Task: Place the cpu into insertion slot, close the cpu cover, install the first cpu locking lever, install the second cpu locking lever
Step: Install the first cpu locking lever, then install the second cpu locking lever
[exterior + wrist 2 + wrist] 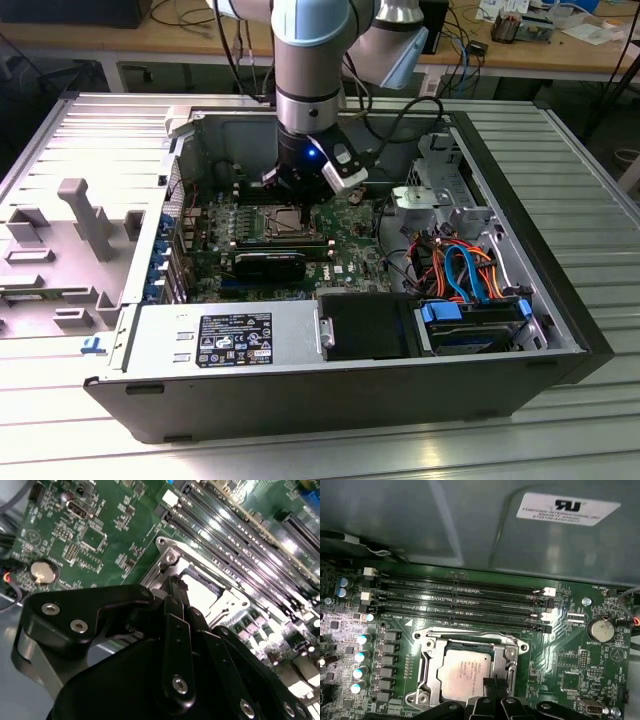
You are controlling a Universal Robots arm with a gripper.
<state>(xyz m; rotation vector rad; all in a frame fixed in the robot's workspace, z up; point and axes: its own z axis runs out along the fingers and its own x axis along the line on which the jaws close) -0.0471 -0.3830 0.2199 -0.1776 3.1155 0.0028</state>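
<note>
One open computer case (300,390) lay on the slatted metal worktop (560,150), its green motherboard (570,660) exposed. Inside it, the cpu (465,675) sat in the insertion slot (432,672), ringed by the cpu cover (512,655). Poised directly above the socket, the end effector (175,587) had its black fingers (177,640) clenched together, grasping nothing.

A robotics lab or electronics workshop: an opened desktop computer case (330,300) lies on its side on a ribbed aluminium worktop (560,150) filling most of the exterior view, with an industrial robot arm (310,60) reaching down from the top centre. Along the top edge runs a wooden bench (100,40) strewn with loose cables (460,45) and small parts
</note>
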